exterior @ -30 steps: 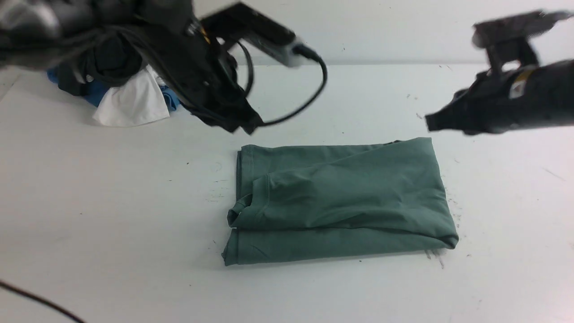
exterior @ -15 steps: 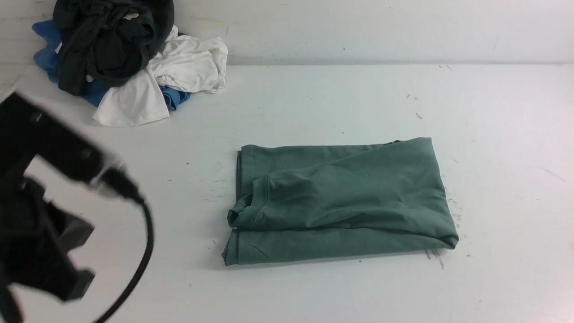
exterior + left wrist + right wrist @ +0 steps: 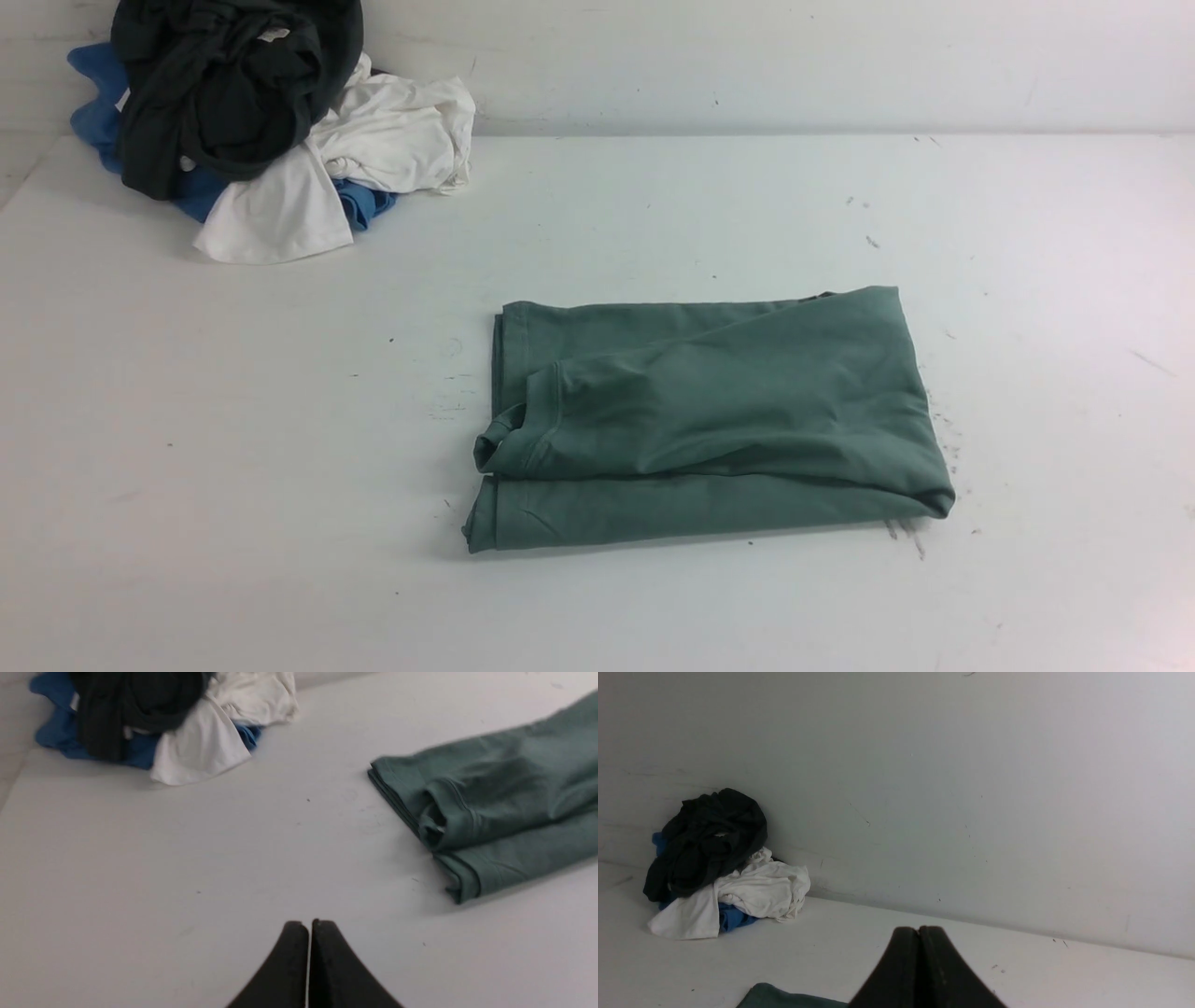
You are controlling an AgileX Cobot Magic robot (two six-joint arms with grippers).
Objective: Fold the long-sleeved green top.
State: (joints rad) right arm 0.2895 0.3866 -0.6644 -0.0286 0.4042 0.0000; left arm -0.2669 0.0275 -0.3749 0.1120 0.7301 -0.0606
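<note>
The green long-sleeved top [image 3: 709, 415] lies folded into a compact rectangle in the middle of the white table, with stitched hems at the left end. It also shows in the left wrist view [image 3: 495, 798], and a corner of it shows in the right wrist view [image 3: 784, 998]. Neither arm shows in the front view. My left gripper [image 3: 309, 924] is shut and empty, held over bare table well to the left of the top. My right gripper [image 3: 919, 928] is shut and empty, raised and facing the back wall.
A heap of other clothes sits at the table's far left corner: a very dark garment [image 3: 233, 84] on top of white [image 3: 373, 140] and blue [image 3: 93, 103] ones. The white wall [image 3: 747, 56] runs along the table's far edge.
Both arms have drawn back out of the front view: the right one left first, then the left one swept down past the near left. The folded top has not moved.
</note>
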